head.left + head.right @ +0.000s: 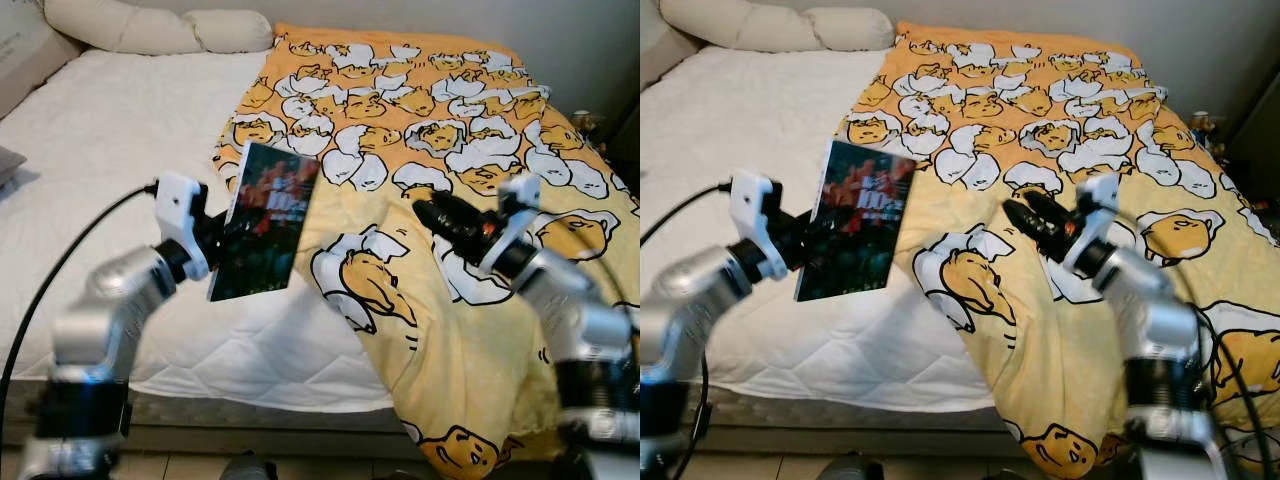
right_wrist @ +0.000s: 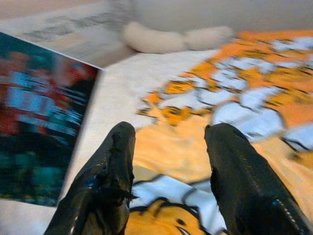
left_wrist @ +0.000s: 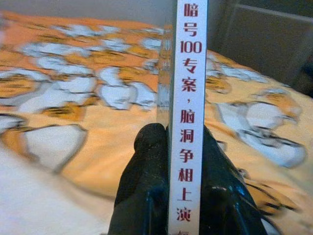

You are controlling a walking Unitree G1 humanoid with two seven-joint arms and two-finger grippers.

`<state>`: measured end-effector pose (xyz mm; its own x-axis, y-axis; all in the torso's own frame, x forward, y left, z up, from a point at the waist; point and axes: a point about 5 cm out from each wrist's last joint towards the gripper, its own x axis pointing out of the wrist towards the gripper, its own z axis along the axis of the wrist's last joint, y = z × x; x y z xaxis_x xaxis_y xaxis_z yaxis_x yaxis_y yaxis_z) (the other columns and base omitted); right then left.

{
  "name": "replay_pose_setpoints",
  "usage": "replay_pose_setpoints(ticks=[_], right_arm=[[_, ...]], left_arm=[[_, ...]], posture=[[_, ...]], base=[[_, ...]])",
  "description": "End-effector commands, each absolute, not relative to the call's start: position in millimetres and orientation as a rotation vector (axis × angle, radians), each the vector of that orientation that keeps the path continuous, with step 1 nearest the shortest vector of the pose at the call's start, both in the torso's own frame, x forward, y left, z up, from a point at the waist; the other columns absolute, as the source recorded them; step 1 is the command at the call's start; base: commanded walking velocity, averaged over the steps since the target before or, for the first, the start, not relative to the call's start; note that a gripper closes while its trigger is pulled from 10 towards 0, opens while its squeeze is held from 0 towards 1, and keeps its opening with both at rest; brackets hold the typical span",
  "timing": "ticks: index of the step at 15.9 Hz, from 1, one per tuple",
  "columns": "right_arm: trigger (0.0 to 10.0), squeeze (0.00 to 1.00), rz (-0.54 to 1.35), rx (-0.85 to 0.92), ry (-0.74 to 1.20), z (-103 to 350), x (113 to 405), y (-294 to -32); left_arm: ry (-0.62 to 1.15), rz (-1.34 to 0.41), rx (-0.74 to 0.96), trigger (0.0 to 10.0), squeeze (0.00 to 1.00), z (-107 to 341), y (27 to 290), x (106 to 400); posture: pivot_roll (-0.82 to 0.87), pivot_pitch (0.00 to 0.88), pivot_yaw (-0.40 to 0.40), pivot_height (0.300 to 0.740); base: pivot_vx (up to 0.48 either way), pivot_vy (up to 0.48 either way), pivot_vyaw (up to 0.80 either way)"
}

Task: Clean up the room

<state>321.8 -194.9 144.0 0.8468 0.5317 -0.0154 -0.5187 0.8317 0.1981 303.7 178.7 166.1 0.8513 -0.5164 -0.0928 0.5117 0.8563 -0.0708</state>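
Across the whole scene spreads the bed (image 1: 110,150), its white quilted top bare on the robot's left half. Over the bed's right half lies a yellow blanket (image 1: 450,110) printed with cartoon egg figures, draped down past the bed's near edge. At the bed's head rest two cream pillows (image 1: 150,28), just beside the blanket's far corner.

Above the bed's near part, where the white top meets the blanket's edge, a book (image 1: 265,222) is held up in the air, clear of the bedding. Its dark cover, with red and white print, faces the head camera and tilts slightly. The left gripper (image 1: 215,240) clamps the book at its left edge, near the lower half; in the left wrist view the two black fingers (image 3: 146,181) press on either side of a white spine bearing red Chinese characters.

Over the blanket, to the book's right and well apart from it, the right gripper (image 1: 432,213) hovers with its fingers (image 2: 105,181) spread and nothing between them. It points toward the book, which shows at the edge of the right wrist view (image 2: 39,117).
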Motion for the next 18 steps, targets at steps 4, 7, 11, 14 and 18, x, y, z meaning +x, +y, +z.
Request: replay_pose_setpoints(ticks=[4,7,11,14,18], right_arm=[[10.0,0.0,0.162,0.048,0.199,98.6,302.3,-199.1],[10.0,0.0,0.08,-0.009,0.21,81.8,280.7,-173.6],[10.0,0.0,0.115,0.019,0.175,82.2,272.3,-155.6],[10.0,0.0,0.114,0.002,0.168,85.6,267.9,-159.2],[10.0,0.0,0.088,-0.028,0.162,89.4,263.3,-170.8]], left_arm=[[0.019,-0.29,0.103,10.0,0.0,161.4,166.5,295.6],[0.047,-0.171,0.156,10.0,0.0,137.4,171.1,284.2],[0.063,-0.203,0.212,10.0,0.0,125.9,164.7,276.9],[0.052,-0.224,0.222,10.0,0.0,125.3,159.8,278.0],[0.05,-0.252,0.22,10.0,0.0,121.8,148.3,284.2]], posture=[[0.01,0.0,0.005,0.74],[0.0,0.0,-0.002,0.74],[-0.01,0.0,0.006,0.74],[-0.04,0.0,0.023,0.74],[-0.09,0.0,0.031,0.74]], base=[[0.0,0.0,0.0],[0.0,0.0,0.0],[0.0,0.271,0.0],[0.0,0.446,0.0],[0.0,0.479,0.0]])
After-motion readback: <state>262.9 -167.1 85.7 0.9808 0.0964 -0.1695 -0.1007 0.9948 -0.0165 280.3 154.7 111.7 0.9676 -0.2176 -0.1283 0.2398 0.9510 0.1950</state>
